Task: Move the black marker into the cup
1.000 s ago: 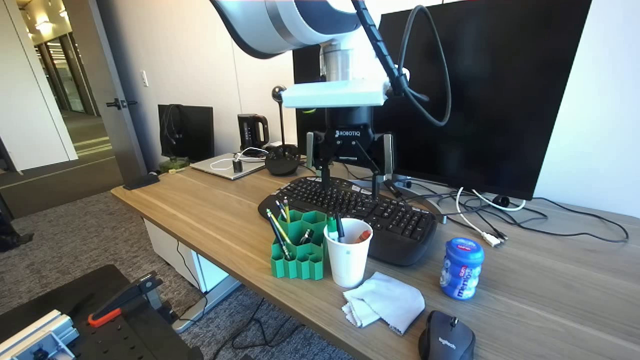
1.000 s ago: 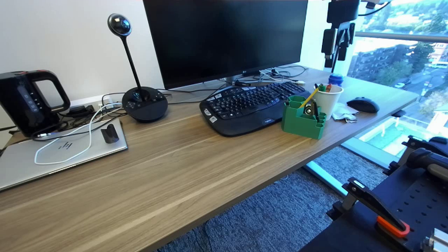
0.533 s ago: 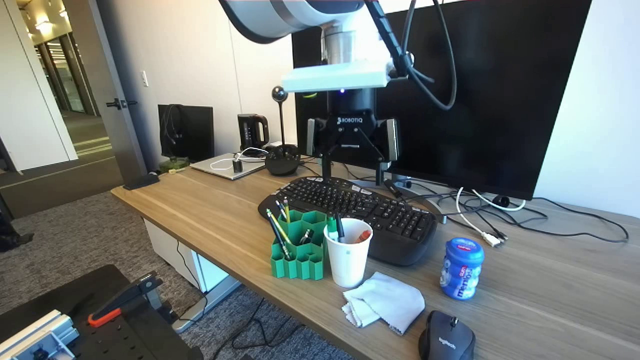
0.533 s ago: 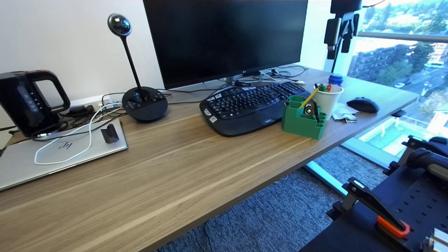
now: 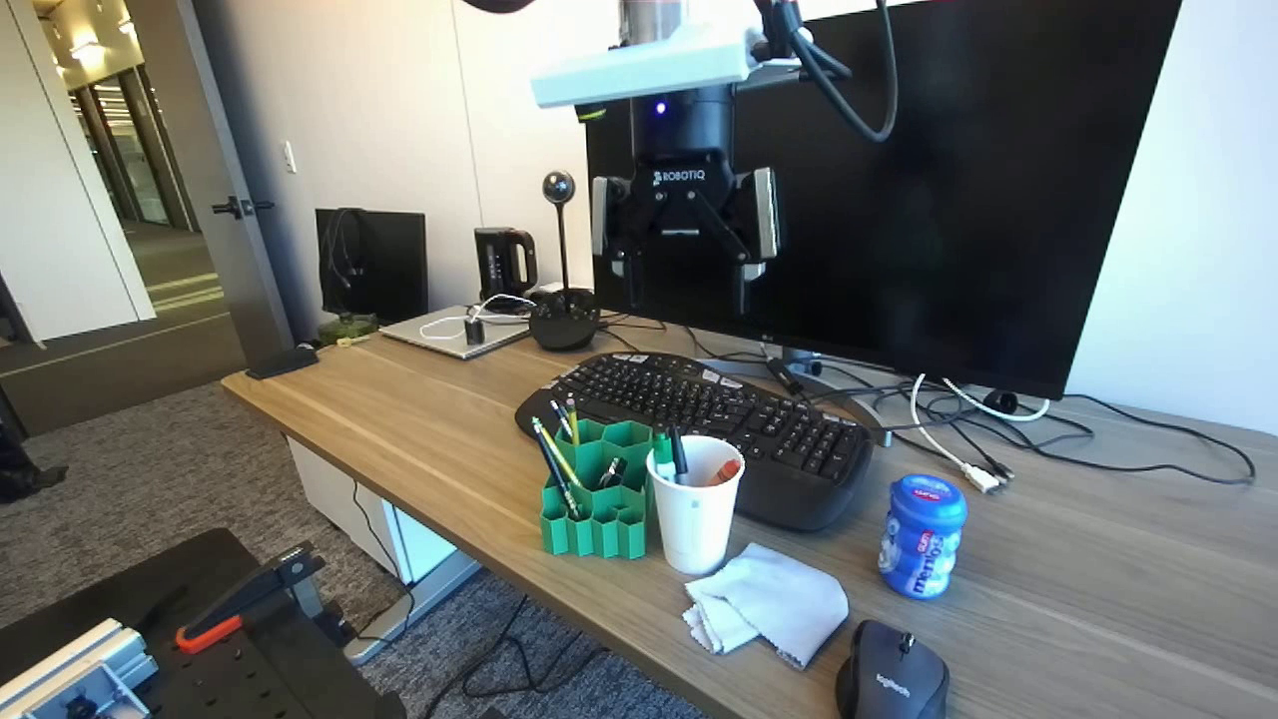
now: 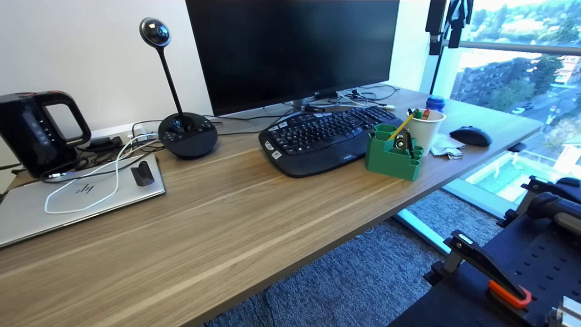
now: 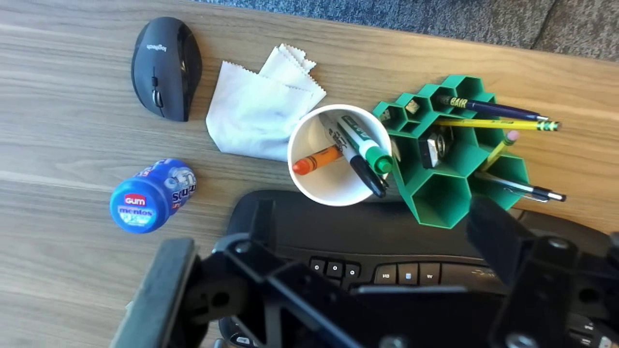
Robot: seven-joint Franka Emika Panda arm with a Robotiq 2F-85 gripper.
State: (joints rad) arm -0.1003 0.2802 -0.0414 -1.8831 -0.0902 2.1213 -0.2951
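The white paper cup (image 5: 696, 529) stands upright on the desk, and both exterior views and the wrist view show it. Inside it leans the black marker (image 7: 365, 174), cap end up and sticking out over the rim, beside a green marker (image 7: 370, 147) and an orange crayon (image 7: 316, 160). High above the keyboard, behind the cup in an exterior view, hangs my gripper (image 5: 687, 295). Its fingers are wide apart with nothing between them. In the wrist view the gripper (image 7: 372, 212) is at the bottom, its fingertips apart from cup and marker.
Against the cup's side is a green organizer (image 7: 440, 203) with pens and pencils. A black keyboard (image 5: 719, 409) lies below the gripper, with a large monitor (image 5: 939, 200) behind. A grey cloth (image 5: 769, 604), blue gum container (image 5: 924, 539) and mouse (image 5: 892, 674) are near the cup.
My open gripper has risen well away from the keyboard and, most recently, shifted slightly left in an exterior view. The cup and its contents stay where they were.
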